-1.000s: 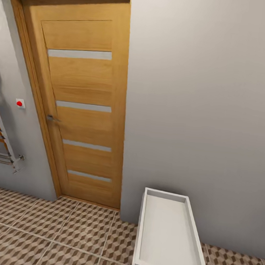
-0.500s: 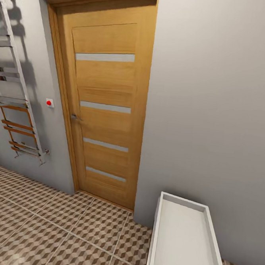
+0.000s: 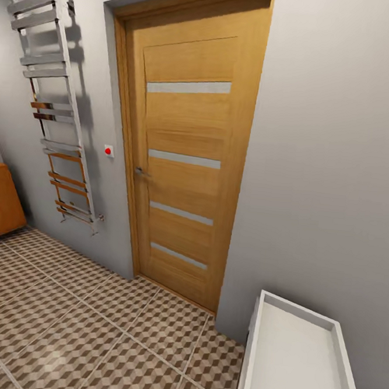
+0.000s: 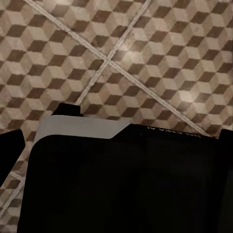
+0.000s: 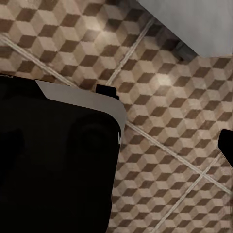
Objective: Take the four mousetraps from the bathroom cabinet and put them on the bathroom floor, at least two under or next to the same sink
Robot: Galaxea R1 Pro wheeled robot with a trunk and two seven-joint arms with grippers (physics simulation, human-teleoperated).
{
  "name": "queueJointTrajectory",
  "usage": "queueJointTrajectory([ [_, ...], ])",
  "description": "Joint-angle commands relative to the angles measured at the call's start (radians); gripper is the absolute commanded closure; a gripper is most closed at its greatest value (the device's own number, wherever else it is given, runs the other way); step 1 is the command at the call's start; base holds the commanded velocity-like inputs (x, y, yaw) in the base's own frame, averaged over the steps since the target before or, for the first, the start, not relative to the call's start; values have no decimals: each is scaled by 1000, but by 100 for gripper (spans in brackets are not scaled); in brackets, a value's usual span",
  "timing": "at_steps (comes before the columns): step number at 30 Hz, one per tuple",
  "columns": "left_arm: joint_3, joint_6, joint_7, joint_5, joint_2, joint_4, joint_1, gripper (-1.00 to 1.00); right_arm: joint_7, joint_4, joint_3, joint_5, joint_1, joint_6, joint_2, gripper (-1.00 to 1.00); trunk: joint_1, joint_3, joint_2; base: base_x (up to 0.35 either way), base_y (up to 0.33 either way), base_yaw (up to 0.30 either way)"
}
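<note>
**Robot turning through the bathroom, cabinet edge just entering view**

The head view looks down across a closed wooden door [image 3: 182, 164] with four narrow frosted strips, standing in the middle of the frame between grey walls. At the upper left a chrome towel rail [image 3: 58, 108] climbs the wall, with a small red-buttoned switch [image 3: 108, 151] between it and the door frame. At the far left edge, about mid-height, an orange-brown corner shows; I judge it to be the cabinet [image 3: 0, 199] that holds the mousetraps, though no trap can be seen. A white straight-edged stand [image 3: 298, 360] sits at the lower right against the wall, its tray top bare. The bathroom floor [image 3: 79, 326] of cube-patterned tiles fills the lower part of the frame.

Both wrist views look down on those tiles past dark robot bodywork, which suggests the arms hang tucked low for travel rather than reaching for anything. A dark tip shows at the edge of each wrist view, but I cannot tell how far either gripper is spread. Nothing appears to be carried. The job looks barely started: cabinet first, then to the sink.
</note>
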Motion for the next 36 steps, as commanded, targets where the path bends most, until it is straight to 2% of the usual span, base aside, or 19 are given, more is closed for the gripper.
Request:
queueJointTrajectory([
  [1,-6,-3,3,7,-1,1,-1,-100,-5,3,7,7,-1,-4,0,-100,0,-1,-1,0,0,292],
  [36,-6,-5,3,7,-2,1,-1,-100,-5,3,9,27,-1,-3,0,-100,0,-1,-1,0,0,292],
])
